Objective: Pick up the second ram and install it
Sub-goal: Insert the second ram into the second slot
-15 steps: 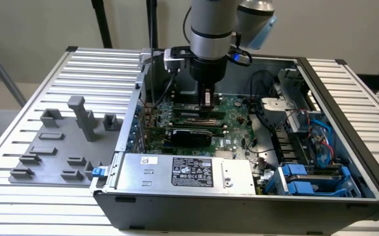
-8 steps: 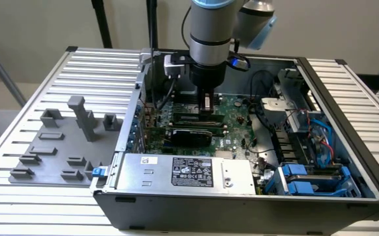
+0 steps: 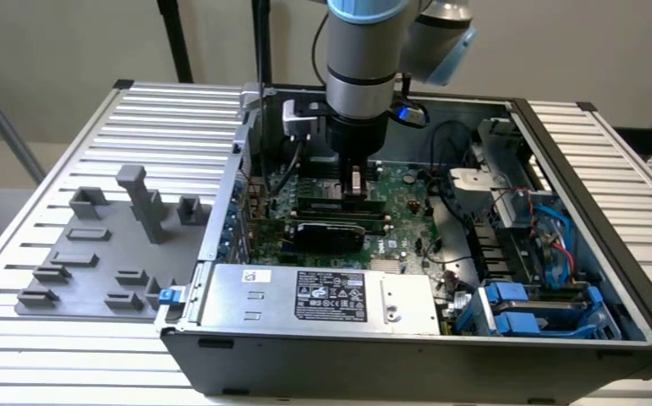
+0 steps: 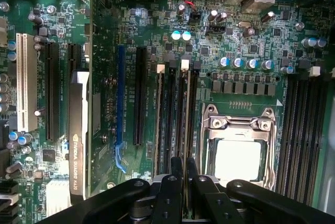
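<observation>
My gripper hangs from the arm inside the open computer case, low over the green motherboard. Its two black fingers stand almost together. The second ram shows as a thin stick between them, held on edge. In the wrist view my gripper sits right over the row of long black memory slots beside the processor socket. The ram's thin edge lines up with one of these slots. Whether it touches the slot I cannot tell. Another green stick stands in the board just beside the fingers.
A black graphics card lies close in front of the gripper. The power supply fills the case's near side, with cables and blue drive bays on the exterior view's right. A grey block fixture rests on the table outside the case.
</observation>
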Controlling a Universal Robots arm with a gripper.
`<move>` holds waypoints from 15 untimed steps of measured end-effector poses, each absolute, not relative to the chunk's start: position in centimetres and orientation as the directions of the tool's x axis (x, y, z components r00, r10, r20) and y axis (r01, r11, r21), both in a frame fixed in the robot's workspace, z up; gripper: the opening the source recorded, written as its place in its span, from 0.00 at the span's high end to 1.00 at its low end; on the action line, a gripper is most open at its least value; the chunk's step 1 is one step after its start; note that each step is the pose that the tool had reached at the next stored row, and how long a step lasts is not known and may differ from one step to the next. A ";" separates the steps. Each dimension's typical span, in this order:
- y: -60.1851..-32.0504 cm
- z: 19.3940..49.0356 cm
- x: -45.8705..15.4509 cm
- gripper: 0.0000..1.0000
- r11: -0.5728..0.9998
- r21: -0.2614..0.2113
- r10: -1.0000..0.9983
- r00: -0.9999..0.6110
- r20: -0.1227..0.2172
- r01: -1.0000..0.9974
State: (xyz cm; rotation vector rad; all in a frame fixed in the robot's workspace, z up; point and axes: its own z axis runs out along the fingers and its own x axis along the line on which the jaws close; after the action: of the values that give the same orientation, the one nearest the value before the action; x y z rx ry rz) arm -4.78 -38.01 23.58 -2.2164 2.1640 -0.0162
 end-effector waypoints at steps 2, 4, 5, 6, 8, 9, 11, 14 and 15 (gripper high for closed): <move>-38.0 23.5 -4.8 0.86 -0.023 -0.040 -0.999 0.024 -0.023 -0.999; -38.1 23.4 -4.8 0.86 -0.023 -0.043 -0.999 0.025 -0.024 -0.999; -38.1 23.4 -4.8 0.86 -0.023 -0.044 -0.999 0.025 -0.024 -0.999; -38.1 23.3 -4.8 0.86 -0.023 -0.045 -0.999 0.025 -0.024 -0.999; -38.1 23.3 -4.8 0.86 -0.023 -0.045 -0.999 0.024 -0.024 -0.999; -38.1 23.3 -4.8 0.86 -0.023 -0.045 -0.999 0.024 -0.024 -0.999; -38.2 23.3 -4.8 0.86 -0.023 -0.045 -0.999 0.024 -0.024 -0.999; -38.2 23.3 -4.8 0.86 -0.024 -0.045 -0.999 0.025 -0.024 -0.999; -38.2 23.3 -4.7 0.86 -0.024 -0.045 -0.999 0.025 -0.024 -0.999</move>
State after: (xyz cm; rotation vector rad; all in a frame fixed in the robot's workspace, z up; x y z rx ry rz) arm -4.74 -38.22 23.29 -2.2131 2.1604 -0.0224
